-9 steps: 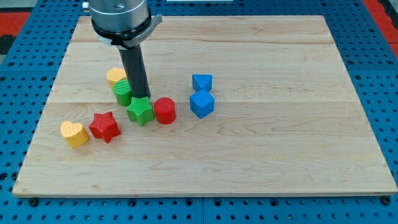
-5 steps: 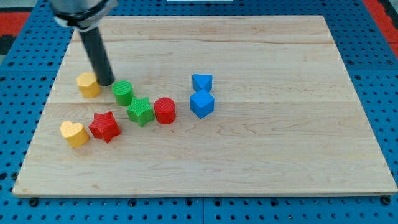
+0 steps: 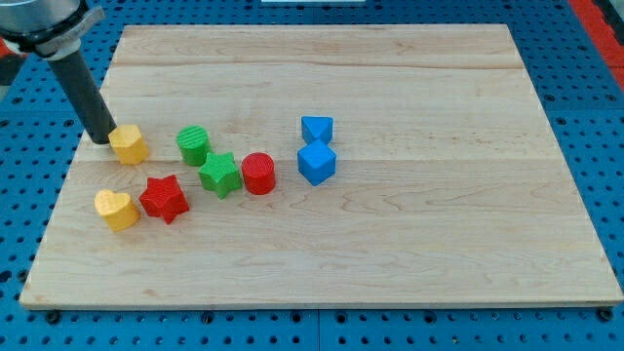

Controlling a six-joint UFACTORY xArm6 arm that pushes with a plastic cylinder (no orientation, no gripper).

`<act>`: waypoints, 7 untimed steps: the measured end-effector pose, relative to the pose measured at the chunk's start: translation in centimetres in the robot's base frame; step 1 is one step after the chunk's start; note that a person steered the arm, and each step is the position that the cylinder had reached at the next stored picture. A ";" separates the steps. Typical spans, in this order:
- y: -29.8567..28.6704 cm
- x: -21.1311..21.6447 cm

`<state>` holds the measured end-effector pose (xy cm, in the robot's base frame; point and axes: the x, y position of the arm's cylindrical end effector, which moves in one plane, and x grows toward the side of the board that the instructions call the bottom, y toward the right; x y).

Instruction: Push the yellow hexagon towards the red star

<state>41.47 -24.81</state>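
We work on a pale wooden board (image 3: 409, 224) that fills most of the frame and lies on a blue pegboard (image 3: 604, 146). Our arm carries no pincer, only a dark rod, so there is nothing to open or close. The rod comes down from the upper left corner, and my tip (image 3: 101, 141) rests on the board touching, or just beside, the left face of the yellow hexagon (image 3: 129, 144).

The hexagon sits at the left of the board. The red star (image 3: 164, 198) lies below it and a little to the right, with a yellow heart (image 3: 116, 210) just beside the star's left. To the right stand a green cylinder (image 3: 193, 145), a green star (image 3: 221, 174), a red cylinder (image 3: 258, 174), and two blue blocks (image 3: 317, 146), one above the other.

We judge the step to be lining up behind the hexagon. A push from here would send it right, toward the green cylinder. The next move calls for bringing my tip round to the hexagon's upper left edge, then driving down and slightly right.
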 end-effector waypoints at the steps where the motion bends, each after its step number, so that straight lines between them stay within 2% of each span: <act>1: 4.3 -2.6; 2: 10.5 -3.7; 3: 10.1 -0.8; 4: 9.9 0.0; 5: 9.5 -6.4; 6: 4.0 -5.5; 7: 4.3 -0.8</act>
